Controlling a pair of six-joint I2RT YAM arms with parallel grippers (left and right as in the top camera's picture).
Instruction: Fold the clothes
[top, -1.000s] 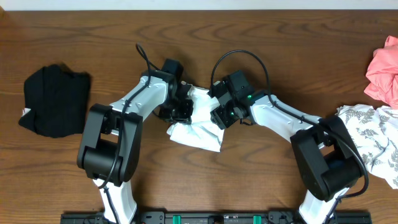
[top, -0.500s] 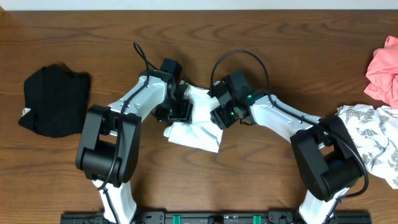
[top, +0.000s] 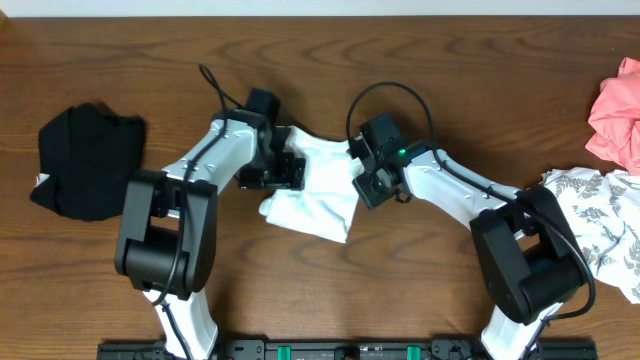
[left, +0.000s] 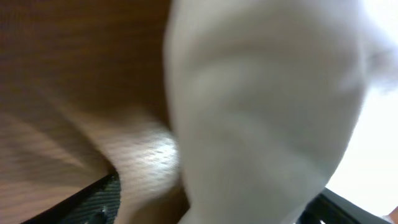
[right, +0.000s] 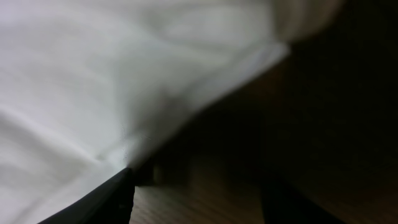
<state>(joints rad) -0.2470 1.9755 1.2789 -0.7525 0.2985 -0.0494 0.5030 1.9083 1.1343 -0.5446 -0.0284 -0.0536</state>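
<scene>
White T-shirt (top: 312, 200) in a soft heap in the middle of the table (top: 320, 60), right between both arms. Long way of the heap: from the far side down toward the robot, leaning a bit to the right. Left end effector (top: 292, 170) at the heap's upper left edge, fingers (left: 102, 193) wide apart, white cloth puffed up close in front. Right end effector (top: 360, 185) at the upper right edge; open or pinching cloth, cannot tell. Both about as near. Likely next: grab the side edges and pull flat. Black garment (top: 85, 160) well apart on the left, pink garment (top: 620, 110) and leaf-print garment (top: 600, 220) well apart on the right.
</scene>
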